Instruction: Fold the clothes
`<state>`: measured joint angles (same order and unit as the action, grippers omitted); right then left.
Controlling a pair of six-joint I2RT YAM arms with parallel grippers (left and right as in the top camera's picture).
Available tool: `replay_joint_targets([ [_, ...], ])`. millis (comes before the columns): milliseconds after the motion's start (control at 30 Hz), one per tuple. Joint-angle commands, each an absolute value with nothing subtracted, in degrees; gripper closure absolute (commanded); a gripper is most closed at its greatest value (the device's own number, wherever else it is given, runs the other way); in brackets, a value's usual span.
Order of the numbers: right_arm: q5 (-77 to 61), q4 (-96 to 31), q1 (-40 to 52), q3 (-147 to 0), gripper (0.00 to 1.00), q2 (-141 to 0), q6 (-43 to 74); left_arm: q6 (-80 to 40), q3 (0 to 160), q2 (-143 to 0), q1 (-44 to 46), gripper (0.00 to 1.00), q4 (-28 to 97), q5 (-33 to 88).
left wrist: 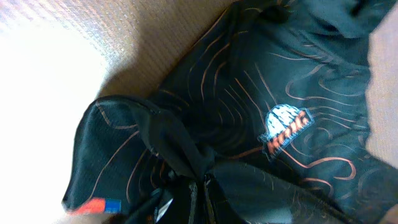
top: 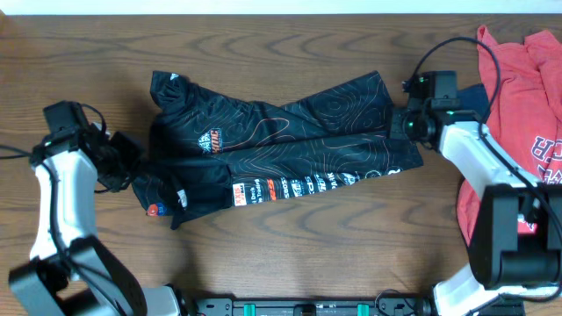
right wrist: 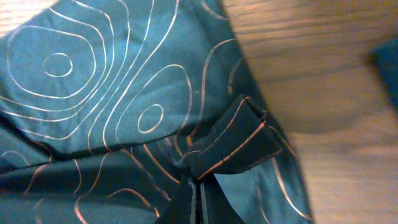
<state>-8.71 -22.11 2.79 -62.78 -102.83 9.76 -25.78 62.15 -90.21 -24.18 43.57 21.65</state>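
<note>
On grainy wood table [top: 281, 241], left fingers [top: 133, 168] and right fingers [top: 404, 123] clenched on the rumpled contour-lined jersey [top: 290, 140].

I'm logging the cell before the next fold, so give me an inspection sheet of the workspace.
Surface: wooden table, bare around the garment.
Job's things: black jersey, bunched, spread across the middle.
Clutter: red T-shirt and navy garment at the right edge.
Grippers: left gripper and right gripper each shut on jersey fabric at opposite ends.
Cables: black cable loops over the red T-shirt.
Surroundings: nothing seen.
</note>
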Motion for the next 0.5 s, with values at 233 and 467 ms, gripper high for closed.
replay_joint_targets([
  [233, -7.01, -18.74, 2.87, -62.74, 0.51, -103.28, 9.98, -23.27, 62.67, -92.14, -21.93, 0.24, 39.13, 22.26],
  [467, -1.89, -29.61, -2.26, -62.65, 0.53, -101.01, 13.67, -19.07, 62.67, -87.99, -20.99, 0.24, 55.75, 21.87],
])
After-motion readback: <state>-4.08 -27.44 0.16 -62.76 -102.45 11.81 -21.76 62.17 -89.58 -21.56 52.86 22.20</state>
